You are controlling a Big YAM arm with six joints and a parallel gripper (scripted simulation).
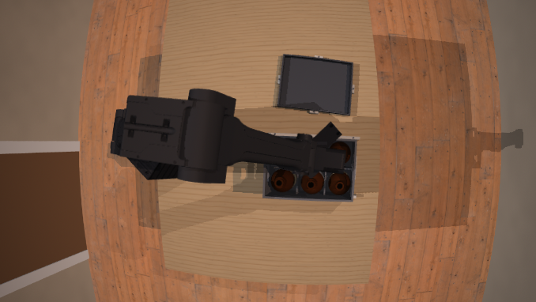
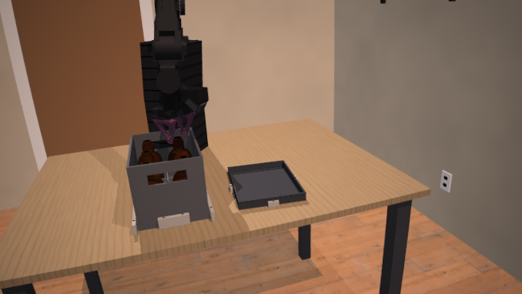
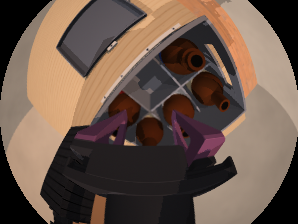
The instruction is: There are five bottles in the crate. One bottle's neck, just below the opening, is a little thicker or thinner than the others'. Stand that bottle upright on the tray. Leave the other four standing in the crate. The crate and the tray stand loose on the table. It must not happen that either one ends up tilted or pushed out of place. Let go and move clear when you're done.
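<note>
The grey crate (image 1: 308, 198) (image 2: 169, 200) (image 3: 236, 92) holds five brown bottles in six compartments. The tray-side row has a far bottle (image 3: 182, 54), an empty middle compartment and a near bottle (image 3: 124, 108). The other row has a far bottle (image 1: 339, 183) (image 3: 207, 87), a middle bottle (image 1: 311, 183) (image 3: 178, 107) and a near bottle (image 1: 282, 181) (image 3: 150, 131). Which neck differs I cannot tell. My gripper (image 2: 178, 138) (image 3: 149, 115) is open and empty, its purple fingertips low over the robot-side part of the crate. The dark tray (image 1: 316, 84) (image 2: 266, 185) (image 3: 100, 30) is empty.
The crate walls rise around the bottles, and thin dividers separate them. White blocks (image 2: 174, 220) sit at the crate's foot and others (image 2: 273, 203) at the tray's edges. A strip of table separates crate and tray. The arm (image 1: 269, 148) hides part of the crate from above.
</note>
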